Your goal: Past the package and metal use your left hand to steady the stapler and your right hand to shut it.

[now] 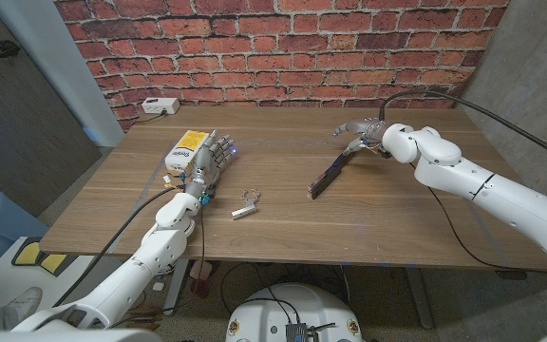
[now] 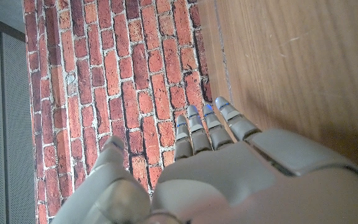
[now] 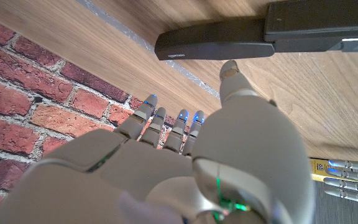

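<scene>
I see the wooden tabletop [image 1: 283, 161] carrying a yellow package [image 1: 187, 149] near its left edge and a small metal piece [image 1: 245, 205] toward its front edge. A black stapler [image 1: 330, 176] lies right of centre, and a white box [image 1: 160, 106] sits at the far left corner.

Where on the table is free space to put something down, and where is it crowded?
Free: the middle strip between the metal piece and the stapler, also the near edge of the table. Crowded: around the left hand and package, and at the right hand.

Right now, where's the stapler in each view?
Head view: stapler right of centre, just below the right hand.
Left wrist view: left hand over wooden table and brick wall.
Right wrist view: stapler across the table, just past the right hand's fingertips.
Shared landmark: the brick wall.
</scene>
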